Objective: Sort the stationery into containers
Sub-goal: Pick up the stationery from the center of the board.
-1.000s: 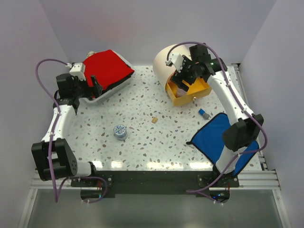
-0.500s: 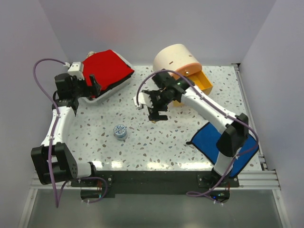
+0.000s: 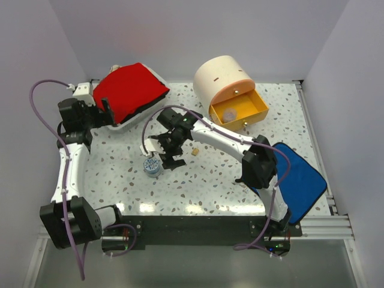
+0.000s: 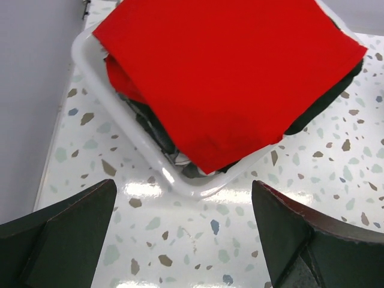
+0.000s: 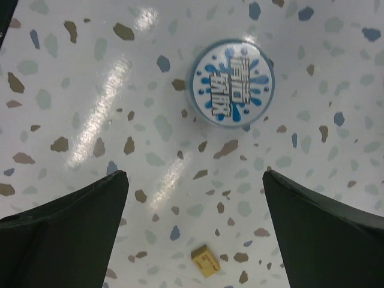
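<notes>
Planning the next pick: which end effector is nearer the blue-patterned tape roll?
Right. The right end effector hovers open just beside the blue-patterned tape roll, while the left end effector sits open at the white case, far back-left of it.

The left arm (image 3: 67, 169) and right arm (image 3: 219, 138) have white links and black joints. A purple cable (image 3: 36, 89) trails each. The fingers (image 4: 60, 234) are dark wedges.

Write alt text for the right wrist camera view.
The right hand hangs open above a speckled table, with a round blue-patterned tape roll lying flat ahead of its dark fingers. A tiny tan cube sits between them.
</notes>
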`<move>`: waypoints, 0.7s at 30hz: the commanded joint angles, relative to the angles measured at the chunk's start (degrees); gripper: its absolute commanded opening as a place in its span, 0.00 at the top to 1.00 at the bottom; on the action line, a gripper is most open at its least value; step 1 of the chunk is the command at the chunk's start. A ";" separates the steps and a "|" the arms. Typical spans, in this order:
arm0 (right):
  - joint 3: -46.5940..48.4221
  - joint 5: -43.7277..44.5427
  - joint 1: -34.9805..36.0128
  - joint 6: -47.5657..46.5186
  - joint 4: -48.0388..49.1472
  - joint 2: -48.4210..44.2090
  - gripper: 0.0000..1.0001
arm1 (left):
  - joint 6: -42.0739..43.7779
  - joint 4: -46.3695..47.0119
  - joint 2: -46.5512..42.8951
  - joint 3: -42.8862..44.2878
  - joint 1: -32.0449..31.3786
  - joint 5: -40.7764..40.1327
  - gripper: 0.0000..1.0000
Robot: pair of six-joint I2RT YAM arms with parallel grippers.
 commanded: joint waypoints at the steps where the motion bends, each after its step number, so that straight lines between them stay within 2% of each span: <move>1: 2.55 -4.01 1.87 2.01 6.22 0.86 0.01 | 1.23 -1.97 -3.22 -1.60 1.93 -3.02 0.00; 8: 6.94 -1.73 3.89 9.22 12.04 6.66 0.01 | 1.75 -5.39 -5.51 -1.16 1.94 -2.93 0.00; 13: 13.01 -2.69 4.16 8.52 5.72 10.80 0.01 | 2.89 -6.89 -7.79 -1.86 1.94 -3.11 0.00; 21: 11.34 -0.05 4.69 8.25 5.80 11.68 0.02 | 1.58 -7.07 -8.41 -2.92 1.85 -2.41 0.00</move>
